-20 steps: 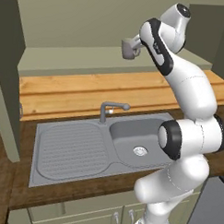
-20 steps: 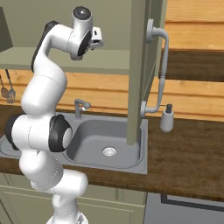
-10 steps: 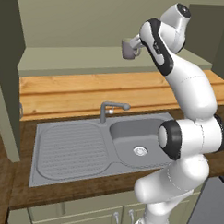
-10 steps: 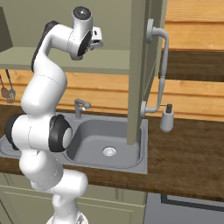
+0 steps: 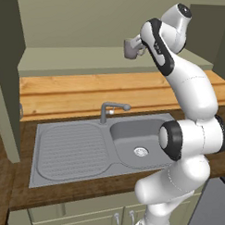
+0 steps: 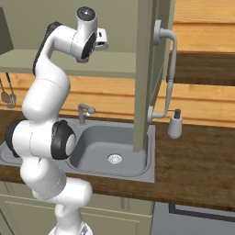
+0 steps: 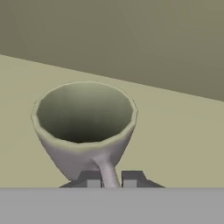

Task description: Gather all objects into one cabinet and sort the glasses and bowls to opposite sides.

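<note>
The hand (image 7: 112, 178) is clenched on the handle of a grey mug (image 7: 85, 127), its two finger tips pinching that handle at the bottom centre of the hand view. In the left base view the mug (image 5: 131, 47) sits top centre, upright over the olive cabinet shelf (image 5: 79, 59), above the sink (image 5: 136, 143) and tap (image 5: 107, 112) on the wooden worktop (image 5: 64, 91).

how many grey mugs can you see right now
1: a small matte grey handled mug on the olive-green cabinet shelf, its handle between the claw tips. Others may be hidden behind the arm.
</note>
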